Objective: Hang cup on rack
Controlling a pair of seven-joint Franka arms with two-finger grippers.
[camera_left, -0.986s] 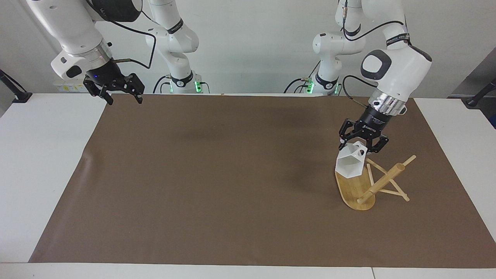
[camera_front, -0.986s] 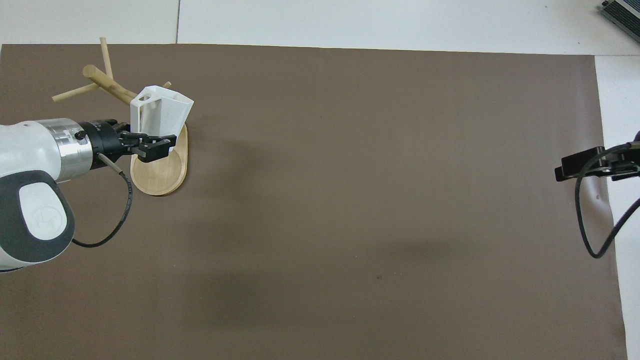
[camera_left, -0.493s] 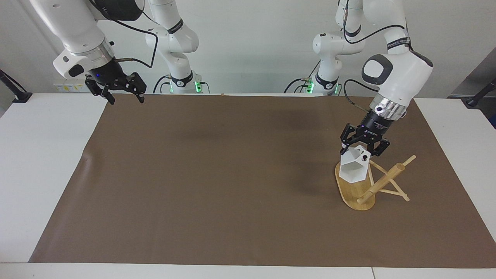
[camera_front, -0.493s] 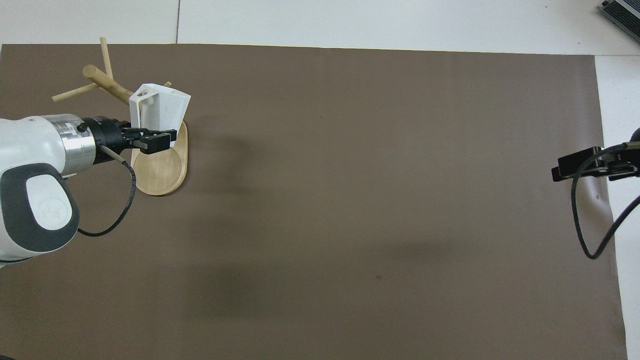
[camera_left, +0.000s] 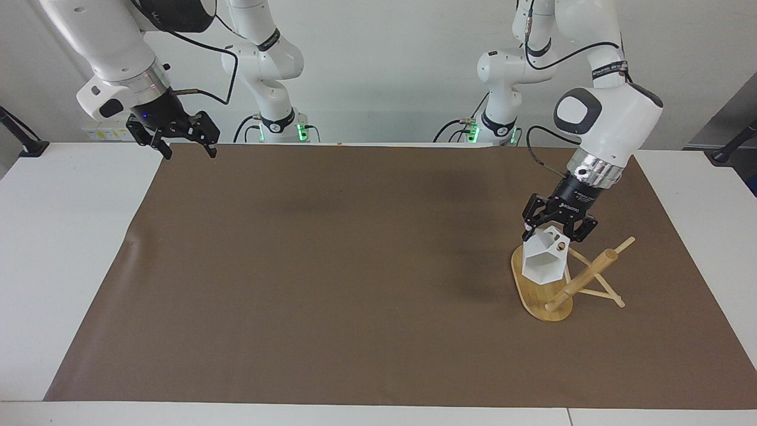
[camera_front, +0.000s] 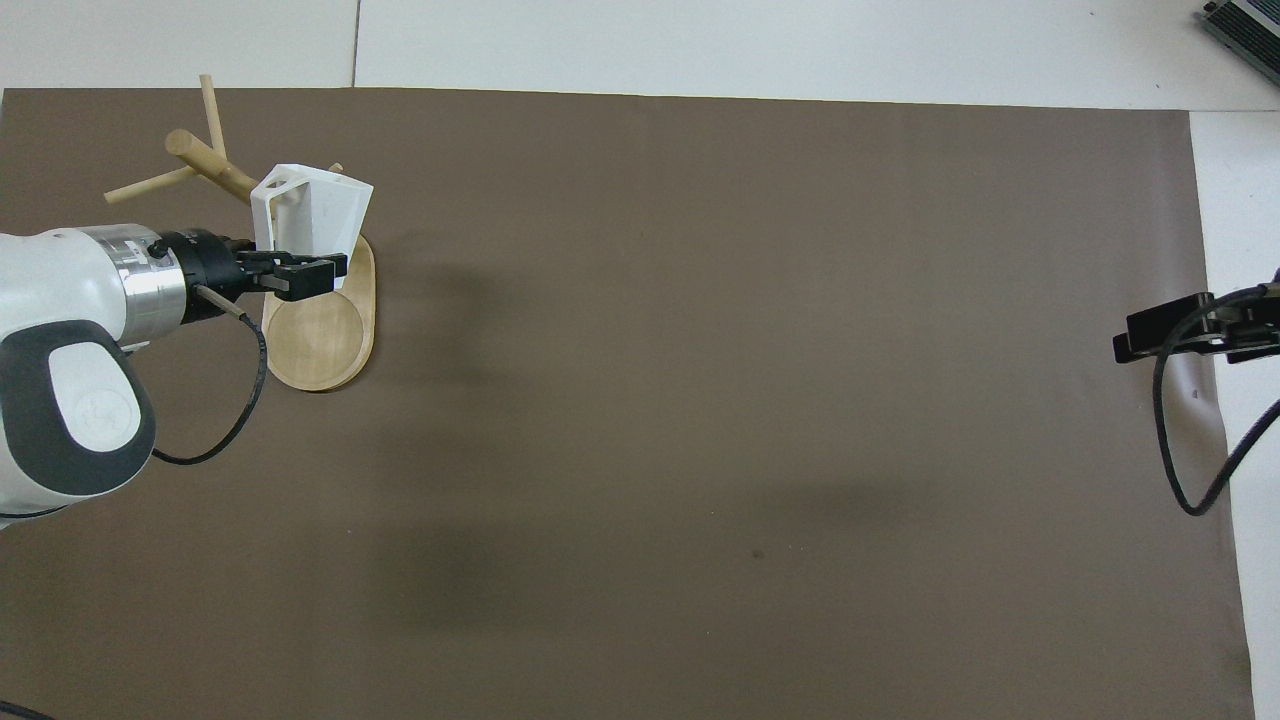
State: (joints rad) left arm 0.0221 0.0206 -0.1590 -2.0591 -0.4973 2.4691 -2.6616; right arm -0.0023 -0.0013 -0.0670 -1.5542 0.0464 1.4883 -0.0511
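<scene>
Since a second ago the left end effector (camera_left: pixel 556 229) has been carrying the cup (camera_left: pixel 545 260) lower and a little closer to the rack (camera_left: pixel 568 283), so the cup is now sitting lower over the oval base than it was, while the left arm's wrist has been tucking in more upright above it. The left end effector is clenching the cup at its handle end, and the cup is hanging tilted, its open hexagonal mouth facing away from the robots. The cup is hovering over the rack's base, toward the left arm's end of the table (camera_left: pixel 59 248); whether it is touching a peg cannot be told. The right end effector (camera_left: pixel 184 144) is waiting with its fingers spread apart and nothing between them, over the mat's (camera_left: pixel 331 266) edge by the right arm's base, having only shifted slightly.

The cup is matte white, faceted in flat angular planes, with a small blocky handle pierced by a round hole. The rack is pale bamboo: a flat oval base with visible grain, a thick round post leaning steeply, and thin round cross pegs. The mat is a smooth brown sheet covering the white table.
</scene>
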